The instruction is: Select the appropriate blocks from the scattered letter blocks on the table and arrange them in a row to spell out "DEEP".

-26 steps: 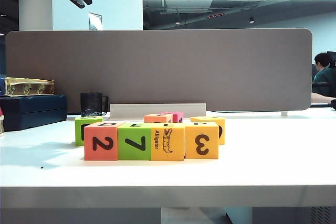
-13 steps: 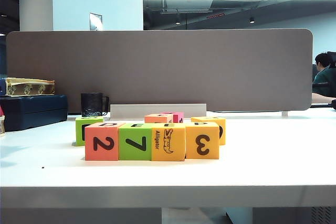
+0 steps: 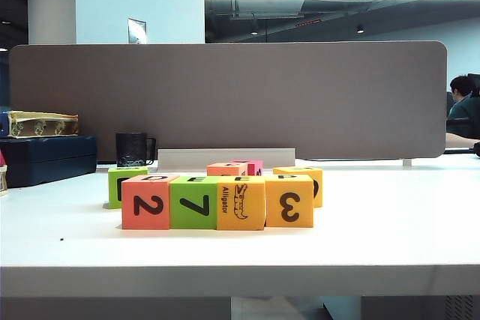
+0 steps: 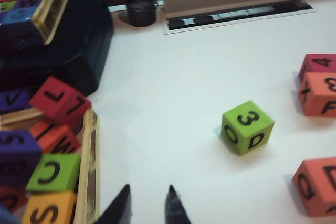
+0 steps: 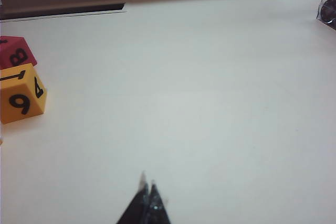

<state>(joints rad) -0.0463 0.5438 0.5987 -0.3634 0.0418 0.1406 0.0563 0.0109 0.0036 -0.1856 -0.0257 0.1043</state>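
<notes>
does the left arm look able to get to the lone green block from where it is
Probably yes. In the left wrist view the left gripper hangs over bare table with its jaws slightly apart and empty, and the green block stands alone ahead with nothing between them. The tray of spare blocks sits off to the side.

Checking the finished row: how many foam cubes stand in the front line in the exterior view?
4, touching side by side, left to right: salmon-red foam cube "2", lime-green "7", yellow-orange "Alligator", yellow-orange "3". More cubes sit behind, partly hidden.
</notes>
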